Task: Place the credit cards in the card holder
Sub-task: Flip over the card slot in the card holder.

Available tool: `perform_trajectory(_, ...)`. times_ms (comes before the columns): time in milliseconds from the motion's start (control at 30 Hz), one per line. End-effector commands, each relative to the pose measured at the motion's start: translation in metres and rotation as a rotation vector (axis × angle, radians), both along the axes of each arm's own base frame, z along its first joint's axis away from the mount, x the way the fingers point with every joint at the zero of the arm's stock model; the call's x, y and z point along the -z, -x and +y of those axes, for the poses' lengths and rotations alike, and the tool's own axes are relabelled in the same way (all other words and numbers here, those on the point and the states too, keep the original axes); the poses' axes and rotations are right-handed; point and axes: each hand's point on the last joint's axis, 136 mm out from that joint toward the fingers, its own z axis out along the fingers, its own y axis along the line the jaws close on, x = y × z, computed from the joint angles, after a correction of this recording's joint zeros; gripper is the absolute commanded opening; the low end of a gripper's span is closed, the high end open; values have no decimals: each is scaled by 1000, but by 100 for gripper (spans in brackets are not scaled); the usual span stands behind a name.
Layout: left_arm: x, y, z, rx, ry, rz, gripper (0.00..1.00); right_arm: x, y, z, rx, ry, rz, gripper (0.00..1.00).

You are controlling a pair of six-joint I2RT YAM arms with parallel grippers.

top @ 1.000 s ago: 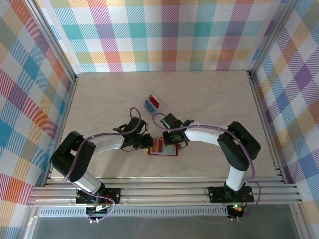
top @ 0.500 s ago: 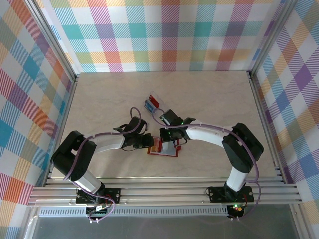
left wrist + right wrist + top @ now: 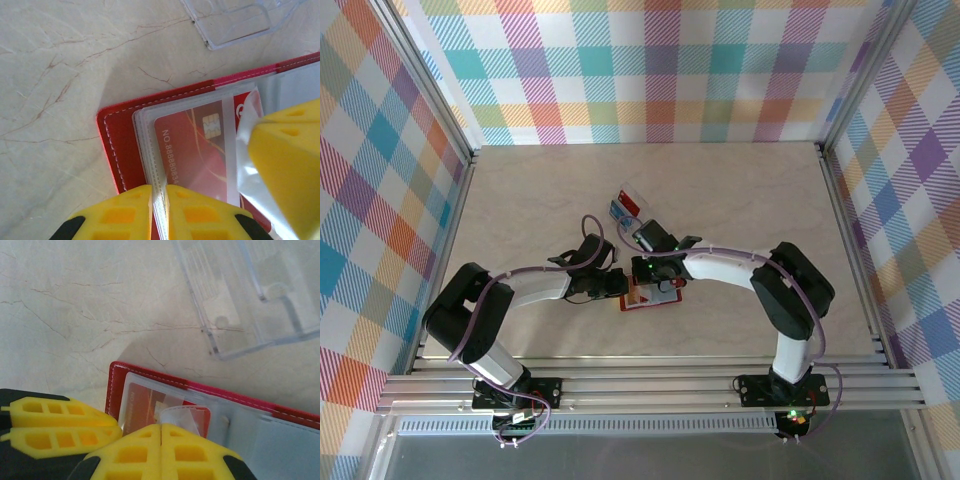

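On the desk (image 3: 740, 200), one card holder (image 3: 646, 299) is being gripped by the nearly closed left pincer (image 3: 159, 192); the right pincer (image 3: 161, 427) is being held shut beside one red card (image 3: 195, 150).

Card holder (image 3: 642, 301) sits mid-surface (image 3: 750, 200), just ahead of both arms. One card (image 3: 192, 150) is tucked in its left sleeve. Clear case (image 3: 630, 196) lies right behind it, with spare cards (image 3: 619, 211). Left pincer (image 3: 159, 194) is at the holder's left edge, right pincer (image 3: 160, 429) on top.

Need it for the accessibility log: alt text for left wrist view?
The left gripper pinches the sleeve edge of the open red card holder; a red chip card sits in the sleeve. A clear plastic case lies beyond on the marble table.
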Motion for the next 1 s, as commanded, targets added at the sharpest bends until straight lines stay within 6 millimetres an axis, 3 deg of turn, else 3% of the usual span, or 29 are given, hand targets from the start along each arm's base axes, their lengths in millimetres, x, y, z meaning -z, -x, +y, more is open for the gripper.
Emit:
perform_trajectory(0, 16, 17, 11, -6, -66, 56, 15, 0, 5, 20, -18, -88, 26, 0)
perform_trajectory(200, 14, 17, 11, -8, -60, 53, 16, -4, 11, 30, -51, -156, 41, 0)
perform_trajectory(533, -1, 18, 10, -10, -29, 28, 22, -1, 20, 26, -63, -169, 63, 25)
perform_trajectory(633, -3, 18, 10, -10, -19, 23, 23, -1, 23, 25, -71, -171, 67, 28)
perform_trajectory(833, 1, 19, 8, -9, -6, 48, 23, -10, 33, 30, -112, -231, 89, 40)
perform_trajectory(967, 2, 19, 10, -17, -9, 50, 23, -11, 37, 20, -92, -215, 87, 49)
